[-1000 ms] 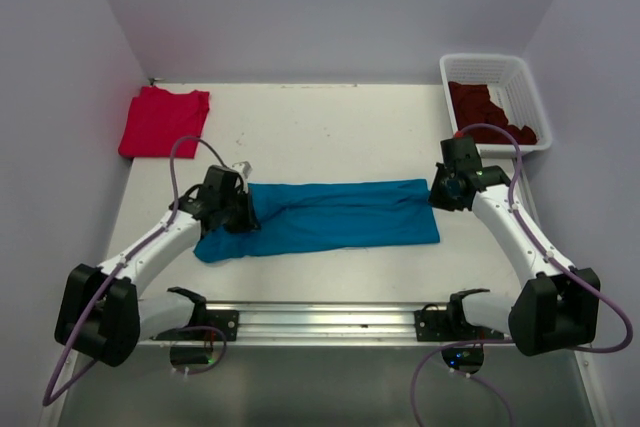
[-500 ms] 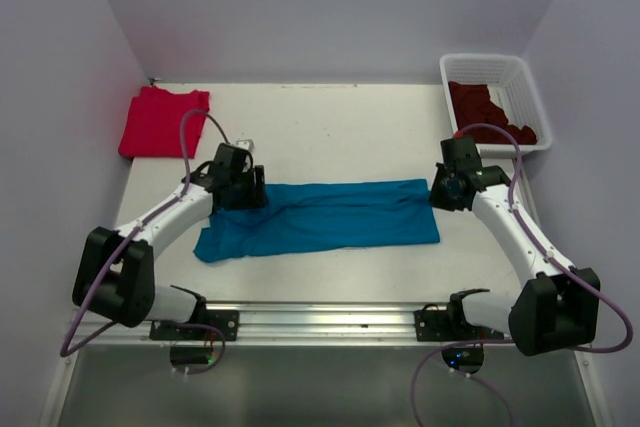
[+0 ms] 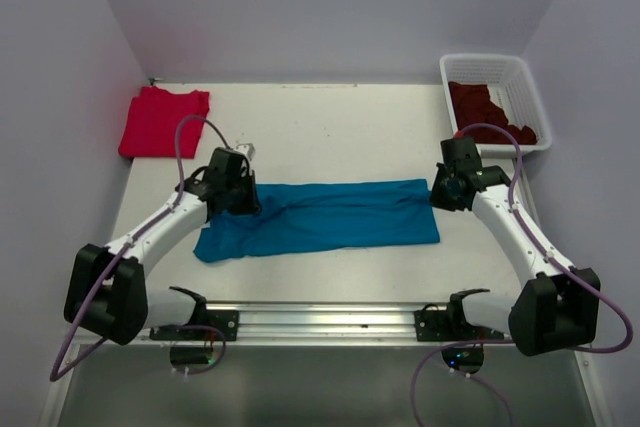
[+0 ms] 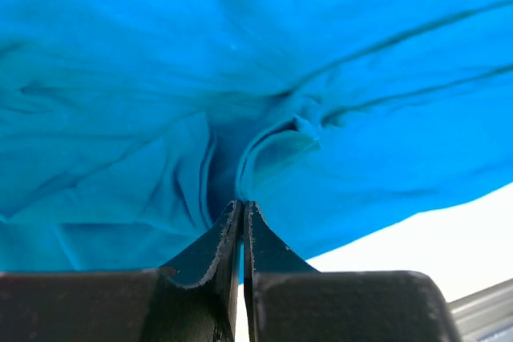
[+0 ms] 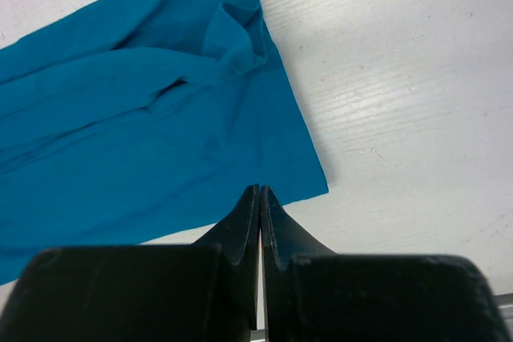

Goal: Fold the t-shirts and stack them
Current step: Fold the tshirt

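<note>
The teal blue t-shirt (image 3: 330, 217) lies folded into a long strip across the middle of the table, and also shows in the left wrist view (image 4: 120, 78) and the right wrist view (image 5: 120, 142). My left gripper (image 3: 246, 202) is at its far left end, jaws together, and the cloth puckers into the tips (image 4: 241, 204). My right gripper (image 3: 438, 197) is shut with its tips (image 5: 259, 190) well above the shirt's right corner edge, where the cloth lies flat. The bright red t-shirt (image 3: 160, 119) lies folded at the far left. Dark maroon t-shirts (image 3: 490, 107) sit in the basket.
A white lattice basket (image 3: 480, 59) stands at the far right corner. A metal rail (image 3: 320, 319) runs along the near edge between the arm bases. Purple walls close the table on three sides.
My left gripper has moved a little at the shirt's left end, and the cloth there looks the same. The right arm has not moved.
</note>
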`<state>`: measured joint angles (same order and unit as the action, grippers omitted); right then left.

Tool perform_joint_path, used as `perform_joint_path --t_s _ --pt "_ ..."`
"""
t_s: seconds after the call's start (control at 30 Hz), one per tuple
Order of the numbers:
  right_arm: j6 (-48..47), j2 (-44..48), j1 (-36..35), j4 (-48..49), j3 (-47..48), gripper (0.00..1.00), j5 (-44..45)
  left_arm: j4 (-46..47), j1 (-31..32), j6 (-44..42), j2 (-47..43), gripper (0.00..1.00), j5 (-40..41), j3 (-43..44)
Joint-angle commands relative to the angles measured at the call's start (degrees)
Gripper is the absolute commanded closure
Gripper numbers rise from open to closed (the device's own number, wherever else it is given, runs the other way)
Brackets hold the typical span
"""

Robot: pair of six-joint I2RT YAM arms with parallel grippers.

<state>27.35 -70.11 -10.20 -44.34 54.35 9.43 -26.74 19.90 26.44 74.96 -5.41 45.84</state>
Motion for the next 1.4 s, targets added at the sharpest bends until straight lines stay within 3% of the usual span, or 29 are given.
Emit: perform_joint_path --t_s 0.0,0.37,0.5,0.67,0.7,0.8,0.87,0.93,1.13,1.37 --pt "-0.7 1.3 -0.3 -0.2 0.6 1.0 0.1 -1.6 0.8 0.9 -3.6 0.93 -2.8 -1.7" --pt "-0.7 0.9 -0.3 -0.6 1.5 1.0 0.3 -0.5 4.9 5.9 -8.3 0.94 -8.1 -10.1" --pt "-0.7 0.7 -0.3 -0.5 1.6 1.0 0.4 -1.0 6.7 7.7 -9.3 0.85 -6.5 -9.1" --pt "-0.6 0.7 -0.3 -0.4 1.1 1.0 0.7 -1.4 8.3 8.1 -15.7 0.5 -1.1 -3.6" --pt "-0.7 0.6 -0.3 -0.3 1.0 1.0 0.6 -2.3 8.3 7.2 -15.4 0.31 3.1 -2.4" --pt "-0.7 0.7 -0.3 -0.2 1.1 1.0 0.4 -6.1 8.2 5.5 -9.1 0.21 9.9 3.9" --pt "-0.7 0.8 -0.3 -0.3 1.2 1.0 0.2 -5.2 7.7 4.8 -2.9 0.21 10.4 5.0" --pt "-0.7 1.2 -0.3 -0.6 1.3 1.0 0.3 -3.2 6.6 3.9 3.3 0.27 9.1 6.3" --pt "-1.0 2.9 -0.3 -1.6 1.3 1.0 1.5 -1.0 6.0 3.5 12.0 0.56 6.3 8.0" --pt "-0.9 2.7 -0.3 -1.0 0.5 1.0 1.0 -1.7 5.9 3.3 12.7 0.58 8.8 6.2"
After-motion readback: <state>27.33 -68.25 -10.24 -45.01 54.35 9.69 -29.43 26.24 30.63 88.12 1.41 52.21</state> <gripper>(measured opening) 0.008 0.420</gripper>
